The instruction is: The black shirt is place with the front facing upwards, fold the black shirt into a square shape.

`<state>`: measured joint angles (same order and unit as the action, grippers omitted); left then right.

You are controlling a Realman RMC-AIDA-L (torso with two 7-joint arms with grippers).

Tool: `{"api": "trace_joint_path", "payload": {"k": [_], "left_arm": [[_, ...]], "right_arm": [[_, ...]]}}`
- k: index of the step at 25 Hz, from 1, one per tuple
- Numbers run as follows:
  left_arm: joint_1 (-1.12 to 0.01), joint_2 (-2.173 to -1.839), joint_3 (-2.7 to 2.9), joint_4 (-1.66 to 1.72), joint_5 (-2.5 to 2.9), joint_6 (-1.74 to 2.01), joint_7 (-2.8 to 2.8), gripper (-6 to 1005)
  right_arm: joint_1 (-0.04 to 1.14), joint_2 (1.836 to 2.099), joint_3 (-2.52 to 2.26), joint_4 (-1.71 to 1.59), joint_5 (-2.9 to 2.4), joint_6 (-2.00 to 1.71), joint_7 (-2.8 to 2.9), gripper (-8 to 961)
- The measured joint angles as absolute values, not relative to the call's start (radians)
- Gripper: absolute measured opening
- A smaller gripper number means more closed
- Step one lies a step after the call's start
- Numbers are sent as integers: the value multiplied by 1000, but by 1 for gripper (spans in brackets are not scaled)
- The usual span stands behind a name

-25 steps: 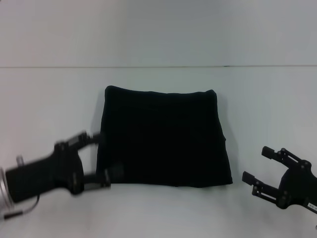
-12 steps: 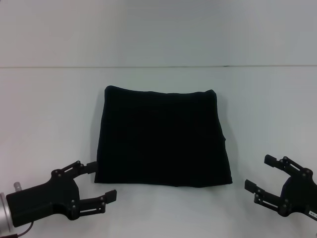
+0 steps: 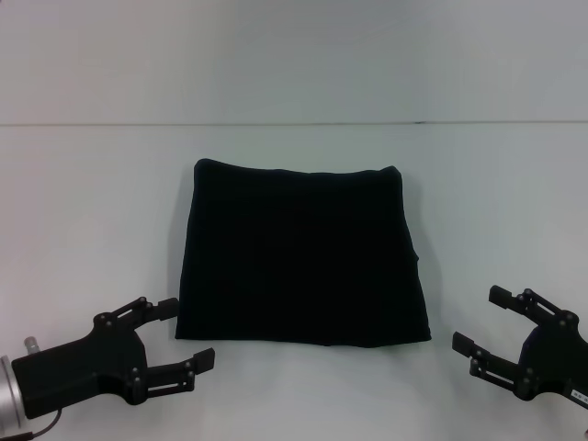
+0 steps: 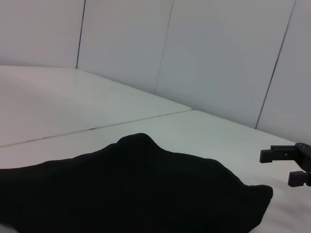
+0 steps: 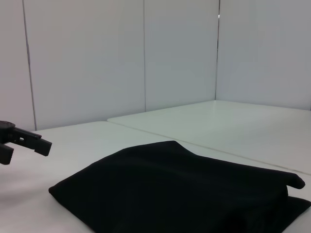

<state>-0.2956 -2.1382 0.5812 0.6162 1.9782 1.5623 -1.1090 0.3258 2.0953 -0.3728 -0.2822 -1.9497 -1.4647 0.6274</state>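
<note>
The black shirt (image 3: 303,255) lies folded into a near-square block at the middle of the head view; its lettering and neck mark are folded out of sight, and its creases are hard to make out. The left hand (image 3: 179,333) sits at the lower left, fingers apart, just off the shirt's near corner, its arm cut off by the frame edge. The right hand (image 3: 491,320) sits at the lower right, fingers apart, clear of the cloth. The white worktop (image 3: 101,211) meets pale panelled walls (image 5: 97,58).
</note>
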Motion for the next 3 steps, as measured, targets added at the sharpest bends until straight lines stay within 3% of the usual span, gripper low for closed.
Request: {"api": "trace_joint_path", "payload": {"k": [3], "left_arm": [[-295, -2139, 581, 616, 1978, 1562, -1108, 950]], "right_arm": [[325, 2095, -373, -282, -1950, -1465, 627, 872]]}}
